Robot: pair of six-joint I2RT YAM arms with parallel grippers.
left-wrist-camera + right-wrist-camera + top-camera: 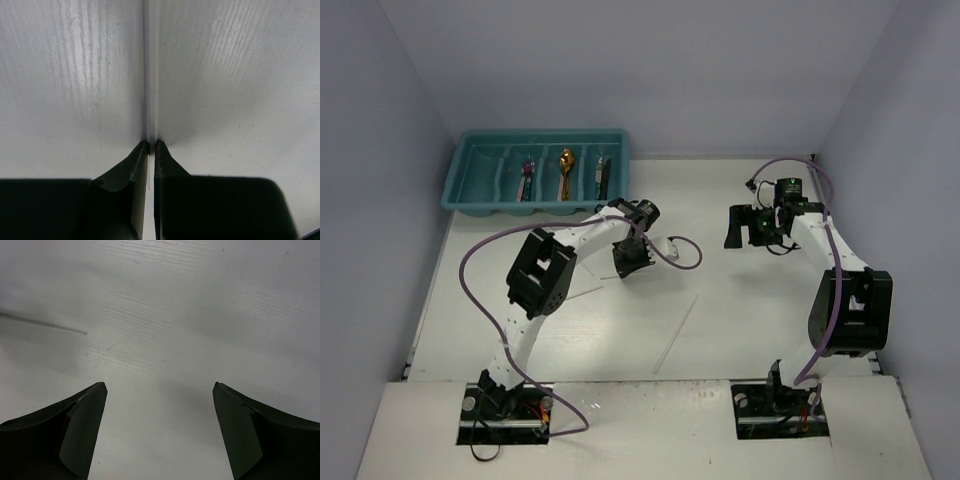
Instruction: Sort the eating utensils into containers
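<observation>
Four compartments run side by side in the teal tray (490,206) at the far left of the table (740,320), and three of them each hold a utensil: a purple-handled piece (527,180) in the second from the left, a gold spoon (566,163) in the third, and a dark piece (601,178) in the fourth. Just in front of the tray's right end, the left gripper (632,260) points down at the table. From its wrist view, the left gripper (151,145) has its fingertips pinched together on a thin white chopstick (150,75), which runs straight away from the tips. The chopstick sits low over the table, and I cannot tell whether it touches. A second chopstick (675,335) lies loose on the table, well nearer than the tray and off to its right, slanting away from it. Farther right of the tray, the right gripper (745,225) hangs over bare table. Its wrist view shows the right gripper (159,390) with jaws spread wide and nothing between them. A thin grey line there reaches in from the left edge, too faint to name.
</observation>
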